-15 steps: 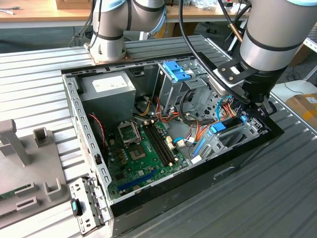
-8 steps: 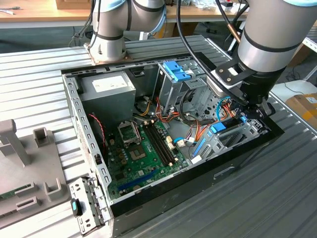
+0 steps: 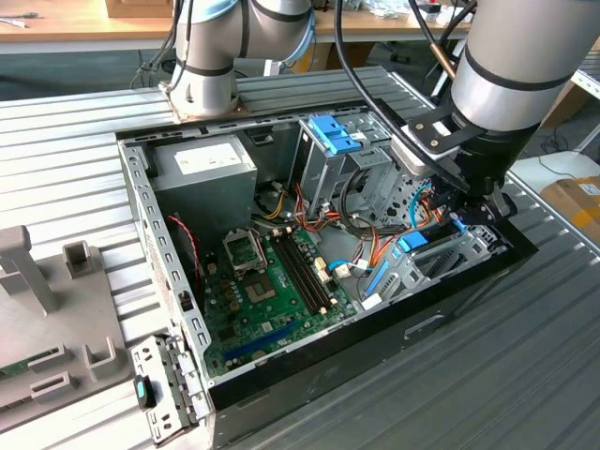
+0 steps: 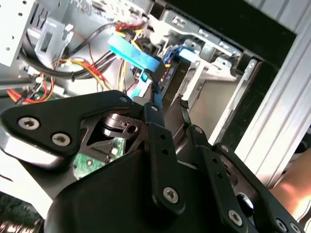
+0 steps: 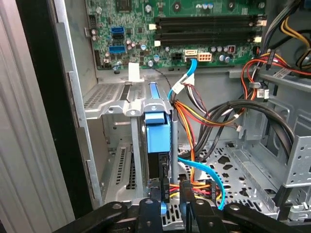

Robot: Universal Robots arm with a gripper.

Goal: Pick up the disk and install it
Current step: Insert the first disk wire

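**Disk on edge in the drive bay, fingers around its end**

The disk (image 5: 158, 141) stands on edge in the metal drive bay (image 5: 116, 104) of the open computer case (image 3: 441, 300), its blue rail facing out. The gripper (image 5: 170, 196) has its two fingers (image 4: 156, 104) narrowly parted on either side of the disk's near end; whether they press it cannot be told. Orange and blue cables (image 5: 194, 121) run just beside the disk. The green motherboard (image 3: 272, 281) lies farther inside. A white label (image 3: 208, 159) on the grey box is unreadable.

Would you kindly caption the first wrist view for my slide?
Gripper at the blue-railed disk standing in the drive cage of the open computer case.
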